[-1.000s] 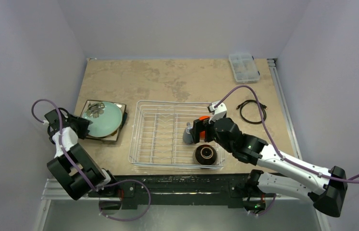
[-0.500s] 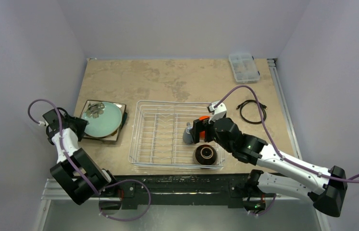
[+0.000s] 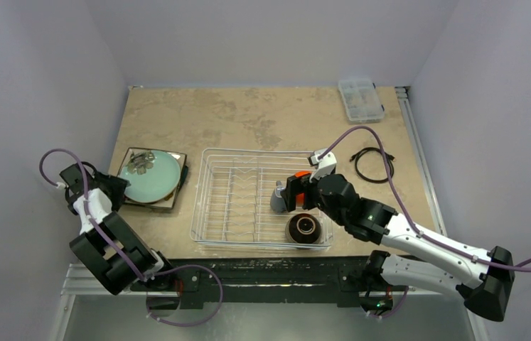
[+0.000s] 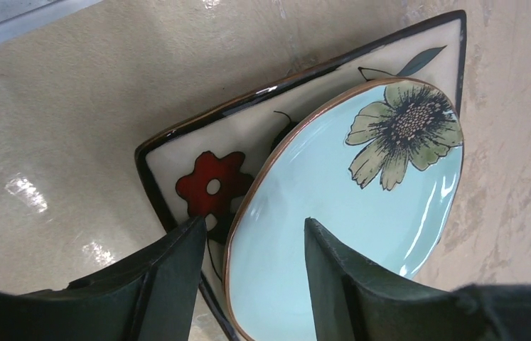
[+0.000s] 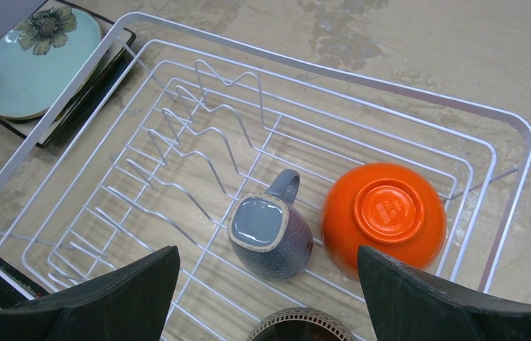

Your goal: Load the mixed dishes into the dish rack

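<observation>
The round pale-teal plate (image 3: 152, 176) lies on the square flower-patterned plate (image 3: 170, 200) left of the dish rack (image 3: 234, 206). My left gripper (image 3: 114, 186) is open at the plates' left edge. In the left wrist view it (image 4: 254, 224) straddles the teal plate's (image 4: 333, 192) rim, one finger over the square plate (image 4: 198, 156). My right gripper (image 3: 292, 193) is open and empty above the rack's right end. Below it (image 5: 268, 250) the grey cup (image 5: 271, 234) and the orange bowl (image 5: 384, 217) stand upside down. The dark brown bowl (image 3: 305, 229) sits at the rack's near right corner.
A clear compartment box (image 3: 360, 99) sits at the table's far right corner. A black coiled cable (image 3: 370, 165) lies right of the rack. The rack's divider prongs (image 5: 198, 142) fill its left and middle part. Walls close in on both sides.
My left gripper has shifted slightly left and back at the plates' edge. The right arm and the dishes in the rack have not moved.
</observation>
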Robot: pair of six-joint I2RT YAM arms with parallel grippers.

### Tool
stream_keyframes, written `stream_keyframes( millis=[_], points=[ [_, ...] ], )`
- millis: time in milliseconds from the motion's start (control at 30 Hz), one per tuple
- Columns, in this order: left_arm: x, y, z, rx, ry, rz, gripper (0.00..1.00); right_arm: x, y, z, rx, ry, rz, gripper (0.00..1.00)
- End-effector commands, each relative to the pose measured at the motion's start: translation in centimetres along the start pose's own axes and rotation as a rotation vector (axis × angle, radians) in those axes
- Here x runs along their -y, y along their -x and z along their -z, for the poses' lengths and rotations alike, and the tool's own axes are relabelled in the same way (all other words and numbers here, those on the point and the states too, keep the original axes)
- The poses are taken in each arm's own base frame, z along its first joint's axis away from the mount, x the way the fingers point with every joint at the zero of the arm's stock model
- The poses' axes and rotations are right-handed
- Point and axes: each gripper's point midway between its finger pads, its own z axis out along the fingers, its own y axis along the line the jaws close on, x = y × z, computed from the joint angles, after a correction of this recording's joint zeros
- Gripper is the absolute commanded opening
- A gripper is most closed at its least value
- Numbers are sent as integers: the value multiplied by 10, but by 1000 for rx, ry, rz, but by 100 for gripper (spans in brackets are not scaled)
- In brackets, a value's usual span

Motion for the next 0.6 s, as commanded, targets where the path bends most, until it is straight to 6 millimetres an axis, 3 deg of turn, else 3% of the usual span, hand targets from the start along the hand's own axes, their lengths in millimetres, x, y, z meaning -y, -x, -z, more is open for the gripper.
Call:
stream_keyframes(
  millis=[0,200,467,567],
  points=[
    [8,7,-5,3,-77,-9,51,-7,20,6,66,27,-33,97],
    [11,6,-5,1,-101,-14,44,-9,19,5,62,32,-40,96],
    [9,-10,-22,-71,-134,18,31,-10,16,1,63,35,-43,96],
    [9,-12,-25,-70,-150,10,31,-11,14,-2,58,37,-47,96]
  ],
)
